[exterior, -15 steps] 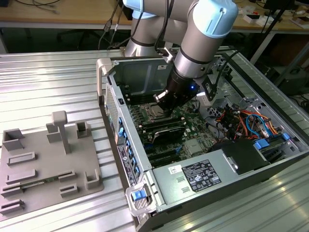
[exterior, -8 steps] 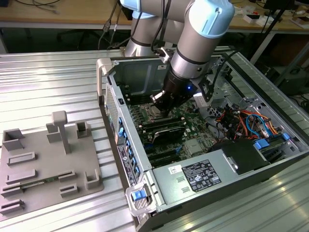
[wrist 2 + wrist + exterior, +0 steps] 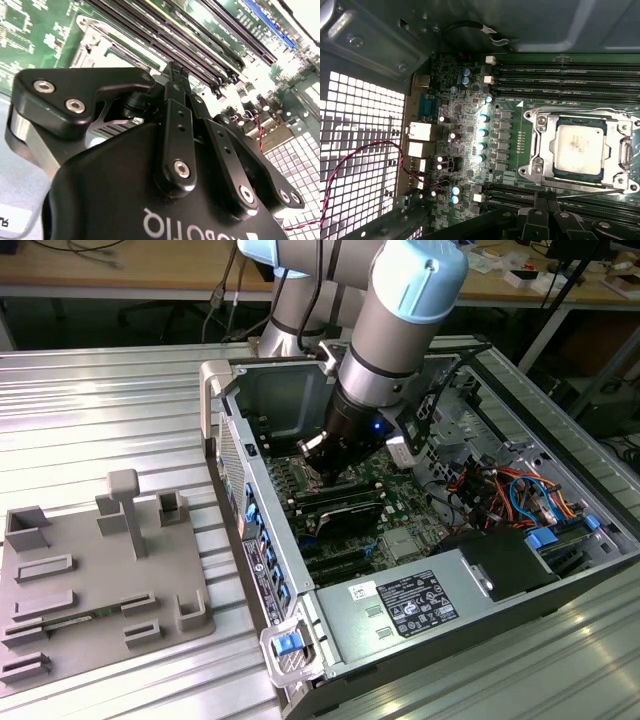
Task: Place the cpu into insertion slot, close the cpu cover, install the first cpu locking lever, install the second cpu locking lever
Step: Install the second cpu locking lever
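cpu [image 3: 579, 148] in insertion slot [image 3: 532, 165] — cover [image 3: 620, 181] down

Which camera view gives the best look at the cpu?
The first wrist view: the cpu lies flat in the insertion slot, its silvery top fully visible. In the exterior view the arm stands over that part of the board. The second wrist view shows the gripper near a slot corner.

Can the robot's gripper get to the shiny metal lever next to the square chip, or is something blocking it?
Probably yes. In the first wrist view the gripper sits right at the thin lever beside the cpu, which lies in the insertion slot under the cpu cover. Nothing sits between them; the memory slots lie alongside.
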Tool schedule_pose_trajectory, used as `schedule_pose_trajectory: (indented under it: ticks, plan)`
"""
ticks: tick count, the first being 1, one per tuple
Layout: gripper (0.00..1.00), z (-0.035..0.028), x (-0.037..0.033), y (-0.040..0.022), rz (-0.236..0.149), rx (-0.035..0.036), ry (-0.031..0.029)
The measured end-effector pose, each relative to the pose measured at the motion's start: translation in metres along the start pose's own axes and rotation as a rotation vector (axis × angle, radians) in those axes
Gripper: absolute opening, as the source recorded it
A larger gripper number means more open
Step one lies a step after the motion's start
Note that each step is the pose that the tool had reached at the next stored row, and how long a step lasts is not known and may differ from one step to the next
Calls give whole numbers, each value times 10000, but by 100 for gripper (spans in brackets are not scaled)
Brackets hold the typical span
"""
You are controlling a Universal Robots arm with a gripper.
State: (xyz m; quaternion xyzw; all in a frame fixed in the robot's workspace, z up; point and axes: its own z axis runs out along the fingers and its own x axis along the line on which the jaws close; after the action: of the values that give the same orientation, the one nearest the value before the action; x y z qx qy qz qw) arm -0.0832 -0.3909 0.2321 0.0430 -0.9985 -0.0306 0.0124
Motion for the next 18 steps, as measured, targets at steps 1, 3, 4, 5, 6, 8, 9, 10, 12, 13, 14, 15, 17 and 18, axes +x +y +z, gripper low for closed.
schedule_pose_trajectory:
  ticks: [1, 3, 4, 5, 6, 8, 9, 10, 12, 13, 14, 15, 17, 18]
  plan:
    - [11, 7, 20, 2, 1, 0, 0]
    - [11, 27, 52, 7, 0, -2, 0]
    - [11, 40, 58, 8, 0, 0, 2]
    - [11, 59, 60, 8, -1, 1, 5]
    - [11, 68, 62, 9, 0, -1, 2]
    - [11, 76, 71, 11, -1, 1, 3]
    - [11, 77, 74, 12, 0, 0, 2]
    - [11, 77, 79, 13, 1, -1, 1]
    - [11, 80, 83, 13, -1, -1, 1]
    - [11, 80, 84, 14, -1, 0, 3]
    - [11, 81, 88, 15, 0, 1, 3]
    - [11, 84, 92, 16, 0, 0, 3]
    - [11, 94, 96, 18, -1, -1, 2]
    - [11, 106, 97, 20, 0, 0, 3]
